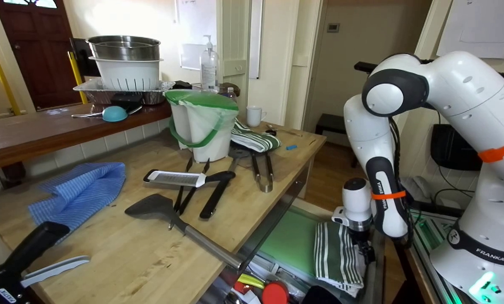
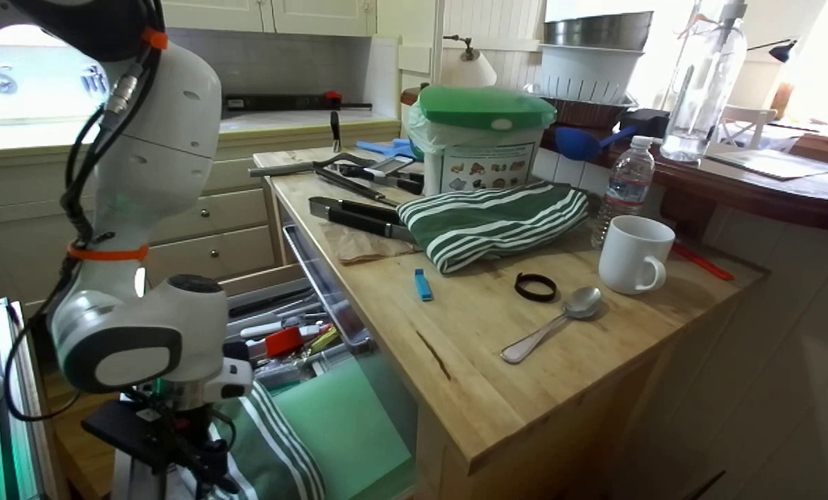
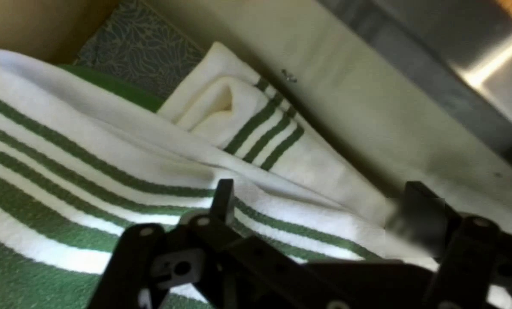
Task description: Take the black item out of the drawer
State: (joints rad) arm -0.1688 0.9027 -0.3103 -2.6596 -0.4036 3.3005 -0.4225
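One gripper [image 3: 320, 186], jaws wide, stood over the cloth [image 3: 122, 171], placed, we judged, to pinch its fold; in an exterior view, what we took for the black item [image 1: 320, 295] lay near, in the drawer [image 1: 292, 236], right of the red piece [image 1: 275, 292].

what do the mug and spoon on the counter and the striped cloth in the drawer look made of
Mug: probably glazed ceramic; its wall is smooth and plain white.
Spoon: metal, likely stainless steel, polished, going by its silvery shine.
Striped cloth: matte fabric, perhaps cotton; the wrist view shows soft folds and a fuzzy surface.
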